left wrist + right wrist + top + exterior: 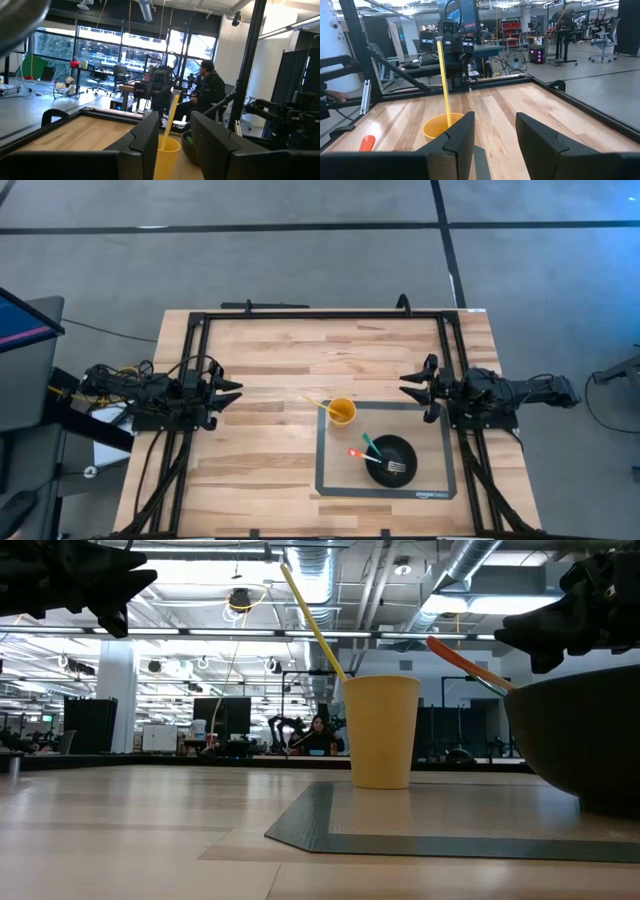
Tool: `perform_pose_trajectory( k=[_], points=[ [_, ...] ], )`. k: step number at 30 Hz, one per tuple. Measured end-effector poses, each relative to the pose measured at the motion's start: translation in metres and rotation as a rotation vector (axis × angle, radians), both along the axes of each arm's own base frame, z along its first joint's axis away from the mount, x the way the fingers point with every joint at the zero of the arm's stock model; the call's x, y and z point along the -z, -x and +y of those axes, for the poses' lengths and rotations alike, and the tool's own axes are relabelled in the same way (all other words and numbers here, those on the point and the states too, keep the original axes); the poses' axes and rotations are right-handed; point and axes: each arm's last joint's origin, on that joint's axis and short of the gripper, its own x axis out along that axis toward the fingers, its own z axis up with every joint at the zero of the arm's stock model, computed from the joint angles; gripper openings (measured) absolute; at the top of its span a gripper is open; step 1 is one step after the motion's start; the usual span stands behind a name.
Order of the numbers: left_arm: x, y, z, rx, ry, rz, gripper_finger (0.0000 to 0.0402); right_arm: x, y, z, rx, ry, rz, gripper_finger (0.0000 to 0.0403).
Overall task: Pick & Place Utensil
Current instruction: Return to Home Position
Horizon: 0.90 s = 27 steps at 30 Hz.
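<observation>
Bowl (pixel 585 740) mid-mat (pixel 335 475), utensils (pixel 372 452) inside. Cup (pixel 342 412) at mat corner toward table centre, beside bowl, straw (pixel 318 404) leaning out. Left gripper (pixel 238 394) at left table edge, right gripper (pixel 405 387) at right edge: both parted, empty. Risk: long straw tips light cup if arm motion jolts table.

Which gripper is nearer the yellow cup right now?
Right. The right gripper hovers at the right table edge, nearer to the yellow cup; the left gripper waits farther off on the cup's opposite side.
</observation>
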Motion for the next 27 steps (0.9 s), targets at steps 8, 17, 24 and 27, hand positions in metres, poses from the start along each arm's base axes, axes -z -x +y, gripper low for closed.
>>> perform_pose_trajectory(
  k=[8,17,24,27],
  points=[
    [0.0001,0.0000,0.0000,0.000,0.000,0.000,0.0115,0.0000,0.0000,0.0000,0.000,0.000,0.000,0.0141],
    [0.0000,0.0000,0.0000,0.000,0.000,0.000,0.0115,0.0001,0.0000,0.0000,0.000,0.000,0.001,0.0137],
    [0.0000,0.0000,0.0000,0.000,0.000,0.000,0.0115,0.0001,0.0000,0.0000,0.000,0.000,0.001,0.0140],
    [0.0000,0.0000,0.0000,0.000,0.000,0.000,0.0115,0.0001,0.0000,0.0000,0.000,0.001,0.001,0.0141]
  ],
)
